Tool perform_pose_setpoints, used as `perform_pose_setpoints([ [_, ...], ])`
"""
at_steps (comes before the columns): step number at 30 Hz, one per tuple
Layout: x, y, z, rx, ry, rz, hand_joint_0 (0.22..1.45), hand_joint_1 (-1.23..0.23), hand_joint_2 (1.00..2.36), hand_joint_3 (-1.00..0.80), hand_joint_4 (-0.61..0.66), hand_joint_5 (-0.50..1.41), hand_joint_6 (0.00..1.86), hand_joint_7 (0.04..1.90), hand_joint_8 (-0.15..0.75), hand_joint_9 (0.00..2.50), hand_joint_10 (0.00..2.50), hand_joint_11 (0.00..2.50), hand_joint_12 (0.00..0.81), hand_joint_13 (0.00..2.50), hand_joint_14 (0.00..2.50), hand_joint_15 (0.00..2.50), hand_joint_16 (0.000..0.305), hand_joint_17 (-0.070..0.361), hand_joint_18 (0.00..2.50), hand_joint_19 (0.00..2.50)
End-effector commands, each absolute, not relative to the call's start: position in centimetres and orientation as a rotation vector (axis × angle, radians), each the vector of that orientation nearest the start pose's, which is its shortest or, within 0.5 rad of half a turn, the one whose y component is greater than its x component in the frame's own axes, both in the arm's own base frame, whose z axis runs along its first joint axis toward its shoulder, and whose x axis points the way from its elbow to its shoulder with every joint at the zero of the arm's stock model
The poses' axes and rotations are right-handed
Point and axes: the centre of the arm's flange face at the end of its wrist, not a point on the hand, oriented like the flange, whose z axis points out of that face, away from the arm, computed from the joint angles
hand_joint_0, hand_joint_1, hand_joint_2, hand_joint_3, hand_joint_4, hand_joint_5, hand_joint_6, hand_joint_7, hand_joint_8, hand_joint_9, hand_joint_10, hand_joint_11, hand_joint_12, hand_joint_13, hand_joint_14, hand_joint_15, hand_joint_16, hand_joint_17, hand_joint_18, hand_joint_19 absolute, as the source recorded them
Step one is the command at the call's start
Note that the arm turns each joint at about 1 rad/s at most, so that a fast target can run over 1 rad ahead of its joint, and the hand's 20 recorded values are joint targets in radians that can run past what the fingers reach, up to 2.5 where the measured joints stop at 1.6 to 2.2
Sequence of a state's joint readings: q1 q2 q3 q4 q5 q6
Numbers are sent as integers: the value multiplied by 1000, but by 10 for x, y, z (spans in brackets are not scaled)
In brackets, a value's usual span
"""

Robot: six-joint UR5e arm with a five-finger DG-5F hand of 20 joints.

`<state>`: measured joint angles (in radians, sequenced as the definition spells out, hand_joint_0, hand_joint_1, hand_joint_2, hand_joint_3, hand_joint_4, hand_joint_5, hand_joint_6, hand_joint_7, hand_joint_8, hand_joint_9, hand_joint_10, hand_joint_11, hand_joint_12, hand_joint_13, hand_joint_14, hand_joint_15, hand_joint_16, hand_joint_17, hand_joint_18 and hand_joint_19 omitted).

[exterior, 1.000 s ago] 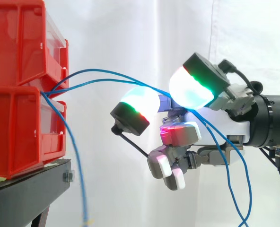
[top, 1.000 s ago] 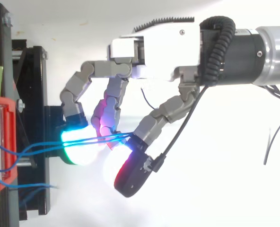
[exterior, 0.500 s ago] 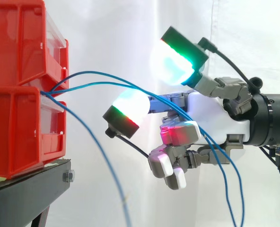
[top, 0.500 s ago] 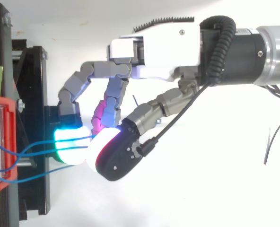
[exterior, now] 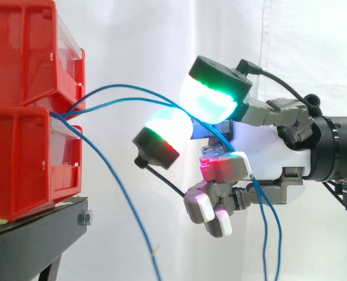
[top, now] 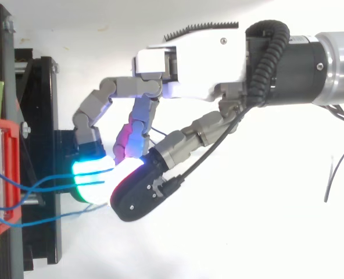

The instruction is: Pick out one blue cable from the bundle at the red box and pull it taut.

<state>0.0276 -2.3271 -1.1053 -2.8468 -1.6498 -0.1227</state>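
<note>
Two glossy red plastic bins (exterior: 21,117) w/ clear fronts, stacked on black metal stand (exterior: 33,240); contents can't tell. Thin blue cables (exterior: 121,87) exit at the seam btwn bins. Two arc over to the hand (exterior: 267,149), pinched btwn two rounded pads (exterior: 211,102) glowing cyan/green, other fingers curled under. A third cable (exterior: 119,193) hangs slack, apart from the hand. White curtain (exterior: 162,35) behind

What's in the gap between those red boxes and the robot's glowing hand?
In the side view, blue cables span that gap from the red boxes to the hand; one more hangs down loose.
</note>
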Motion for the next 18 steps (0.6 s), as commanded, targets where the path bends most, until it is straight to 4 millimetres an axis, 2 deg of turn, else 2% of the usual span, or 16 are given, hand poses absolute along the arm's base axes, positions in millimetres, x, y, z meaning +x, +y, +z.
perform_pose_setpoints([
  [1,770,-104,260,1059,1340,1200,623,-806,1016,-279,29,-118,925,929,284,1256,30,915,353,957,26,640,48,109,898,711],
  [5,769,-104,260,1056,1346,1205,666,-833,1011,-375,4,-120,926,965,282,1257,28,918,351,958,24,630,48,109,907,698],
  [6,769,-104,260,1055,1347,1206,670,-844,1002,-479,7,-120,927,949,276,1255,32,902,350,959,24,635,48,108,912,699],
  [7,769,-104,260,1055,1349,1207,657,-829,1000,-500,15,-118,927,949,279,1262,30,911,347,961,26,636,48,108,913,698],
  [11,769,-105,259,1057,1350,1205,571,-757,1000,-500,50,-114,926,896,280,1276,29,910,352,969,25,630,49,111,929,695],
  [15,769,-105,260,1056,1348,1206,473,-621,1000,-500,62,-106,921,831,301,1301,28,882,377,996,22,617,55,125,988,658],
  [18,770,-104,262,1053,1347,1208,470,-580,1000,-500,64,-105,913,846,304,1310,27,886,378,997,24,616,55,124,983,667],
])
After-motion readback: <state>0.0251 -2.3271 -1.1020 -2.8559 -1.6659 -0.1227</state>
